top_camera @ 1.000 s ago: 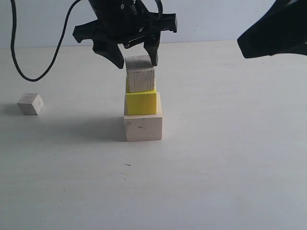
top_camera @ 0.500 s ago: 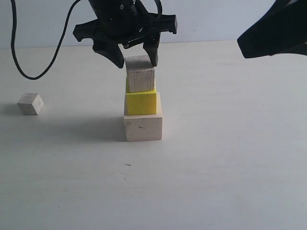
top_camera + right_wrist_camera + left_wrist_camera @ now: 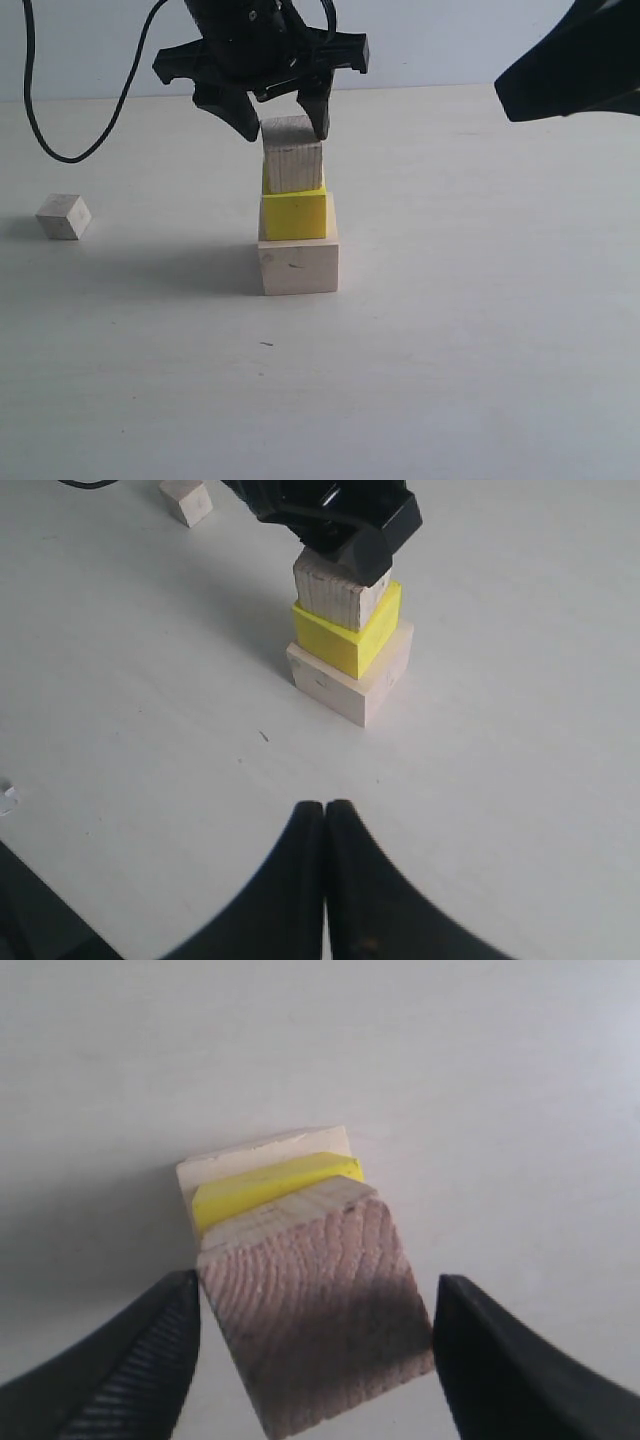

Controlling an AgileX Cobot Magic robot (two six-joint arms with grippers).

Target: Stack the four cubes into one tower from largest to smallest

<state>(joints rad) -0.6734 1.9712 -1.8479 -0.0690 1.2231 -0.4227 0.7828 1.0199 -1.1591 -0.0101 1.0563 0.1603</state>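
A pale, matte tabletop [image 3: 480,350] fills most of the scene and meets a light blue-grey wall [image 3: 450,40] at the back. A thin black cable [image 3: 60,155] loops down onto it at the left. A tiny dark speck [image 3: 266,344] lies near the front.

Large pale wood cube [image 3: 298,267]: smooth, light, faint dark fleck on its front face; rests flat on the white table [image 3: 450,350] as the base of the tower. Medium bright yellow cube [image 3: 294,214]: glossy, upright, sits on the pale base, set a little toward the base's left edge in the exterior view. Smaller brownish grained wood cube [image 3: 293,160]: striped grain on its faces, stands on the yellow cube, turned slightly out of line with it. Smallest pale wood cube [image 3: 64,216]: lies alone on the table, well apart to the left of the column, turned so one vertical edge faces the exterior camera. Tower stands three cubes high.
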